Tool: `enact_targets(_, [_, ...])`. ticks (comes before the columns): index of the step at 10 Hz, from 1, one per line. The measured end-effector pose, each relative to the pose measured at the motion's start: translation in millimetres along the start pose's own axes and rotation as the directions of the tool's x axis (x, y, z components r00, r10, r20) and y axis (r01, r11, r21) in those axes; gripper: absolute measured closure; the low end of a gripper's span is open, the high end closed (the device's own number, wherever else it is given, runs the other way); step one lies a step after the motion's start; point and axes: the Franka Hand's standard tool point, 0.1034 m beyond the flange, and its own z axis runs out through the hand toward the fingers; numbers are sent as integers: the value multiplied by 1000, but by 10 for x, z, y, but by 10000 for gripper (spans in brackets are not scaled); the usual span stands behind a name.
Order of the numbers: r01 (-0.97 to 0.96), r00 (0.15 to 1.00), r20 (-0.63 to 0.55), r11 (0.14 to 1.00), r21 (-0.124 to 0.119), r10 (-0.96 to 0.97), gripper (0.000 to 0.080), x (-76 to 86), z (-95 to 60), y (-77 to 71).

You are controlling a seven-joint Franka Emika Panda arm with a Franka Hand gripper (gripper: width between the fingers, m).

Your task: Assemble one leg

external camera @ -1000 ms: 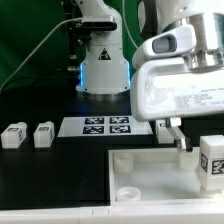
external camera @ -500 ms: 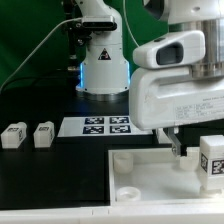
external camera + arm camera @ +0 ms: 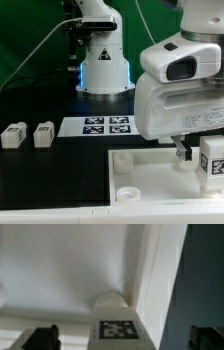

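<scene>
A green backdrop (image 3: 30, 40) hangs behind a black table (image 3: 40, 170). On the table lie the marker board (image 3: 105, 127), two spare legs (image 3: 13, 135) (image 3: 43, 134) towards the exterior view's left, and, at the front, a large white tray-like piece (image 3: 150, 180).

The leg (image 3: 212, 160) that matters stands upright at the exterior view's right, over the far right part of the tray-like piece, with its tag facing the camera. Whether its foot sits in a socket cannot be told.

In the wrist view the leg (image 3: 118, 317) rises between the two dark fingers (image 3: 42, 337), which are spread wide. There is clear space on both sides and they hold nothing. In the exterior view one finger (image 3: 183, 150) hangs just beside the leg.

The leg looks like a small, hollow plastic post, so probably very light and stiff, with smooth, fairly slippery faces. It is not likely to break, but being tall for its base it should topple easily if nudged from one side.

The best hold seems to be across two opposite flat faces, around the upper middle of the post. The fingers should be centred so that both pads touch together, and squared to the faces so the post does not twist or slip out. A firm, even squeeze should be enough.
</scene>
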Motion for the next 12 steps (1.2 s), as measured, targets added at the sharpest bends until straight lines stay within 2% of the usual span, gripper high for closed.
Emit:
enact_targets(1, [2, 999, -33, 1000, -5, -2, 151, 29, 6, 5])
enact_targets(3, [23, 994, -108, 999, -23, -25, 151, 123, -90, 2])
enact_targets(5, [22, 992, -121, 999, -25, -24, 151, 146, -85, 42])
enact_targets(6, [22, 992, -121, 999, -25, -25, 275, 147, -85, 40])
enact_targets(7, [22, 992, -121, 999, -25, -24, 275, 146, -83, 41])
enact_targets(8, [21, 992, -121, 999, -25, -24, 414, 146, -82, 42])
enact_targets(9, [21, 992, -121, 999, -25, -24, 508, 146, -82, 42])
enact_targets(12, [5, 993, -121, 1000, -23, -7, 508, 146, -82, 43])
